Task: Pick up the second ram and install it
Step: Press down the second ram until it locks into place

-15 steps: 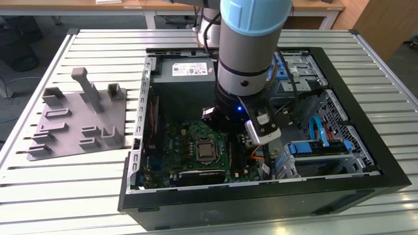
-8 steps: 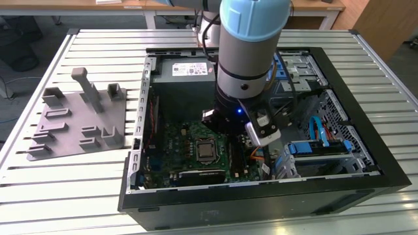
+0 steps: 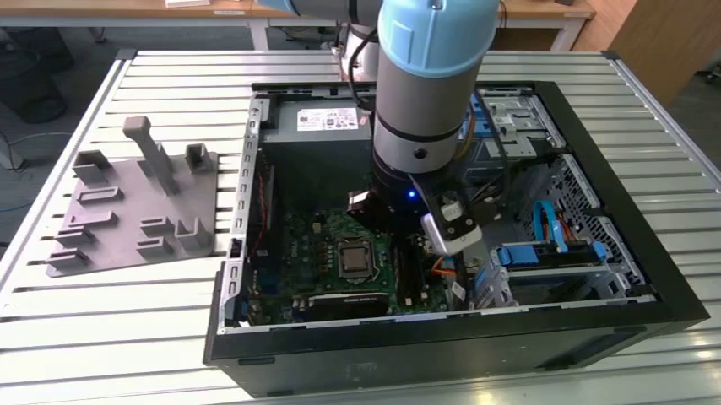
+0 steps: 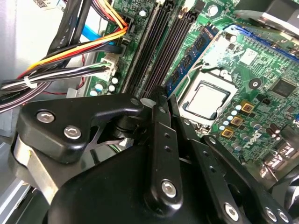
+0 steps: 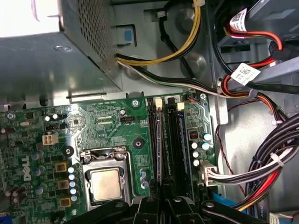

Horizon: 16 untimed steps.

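My gripper (image 3: 434,240) is down inside the open computer case (image 3: 631,160), over the black memory slots (image 3: 408,272) beside the CPU socket (image 3: 355,258). In the second wrist view its black fingers (image 4: 160,140) are close together at the tips, closed on something thin between them, right above the near end of the slots (image 4: 154,51). A dark ram stick (image 4: 194,46) with a row of chips is held between my fingers, at the slots beside the CPU socket (image 4: 205,100). The same ram stick (image 5: 155,140) appears in the first wrist view, in my gripper (image 5: 162,207). Whether it is the second ram I cannot tell.
Bundles of coloured and black cables (image 4: 70,51) run close beside the slots, and more cables (image 5: 261,172) lie along the case wall. The metal power supply box (image 5: 56,56) sits past the board. A grey plastic holder plate (image 3: 135,211) lies on the slatted table outside the case.
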{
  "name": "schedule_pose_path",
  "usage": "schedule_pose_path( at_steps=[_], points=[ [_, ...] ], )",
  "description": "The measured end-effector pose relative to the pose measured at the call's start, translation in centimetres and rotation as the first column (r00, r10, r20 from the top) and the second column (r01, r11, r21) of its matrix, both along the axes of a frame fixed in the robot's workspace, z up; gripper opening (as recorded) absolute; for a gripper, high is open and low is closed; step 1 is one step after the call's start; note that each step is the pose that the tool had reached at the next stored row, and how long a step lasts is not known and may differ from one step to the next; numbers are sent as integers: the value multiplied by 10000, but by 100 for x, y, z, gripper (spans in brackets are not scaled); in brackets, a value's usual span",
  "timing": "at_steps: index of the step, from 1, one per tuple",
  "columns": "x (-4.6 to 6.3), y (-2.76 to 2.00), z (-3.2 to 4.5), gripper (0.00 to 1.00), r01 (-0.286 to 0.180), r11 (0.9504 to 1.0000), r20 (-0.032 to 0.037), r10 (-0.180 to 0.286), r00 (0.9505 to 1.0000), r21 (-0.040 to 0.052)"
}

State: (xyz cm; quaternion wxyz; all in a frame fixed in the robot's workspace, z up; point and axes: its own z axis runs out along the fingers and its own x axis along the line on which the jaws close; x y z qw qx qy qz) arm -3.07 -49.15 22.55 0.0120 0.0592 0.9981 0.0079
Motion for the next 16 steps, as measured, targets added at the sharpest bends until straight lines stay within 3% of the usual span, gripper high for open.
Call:
schedule_pose_path(
  at_steps=[16],
  points=[
    [20, 30, -22, 14, 1, 10000, 0, -1, 10000, -8]
  ],
)
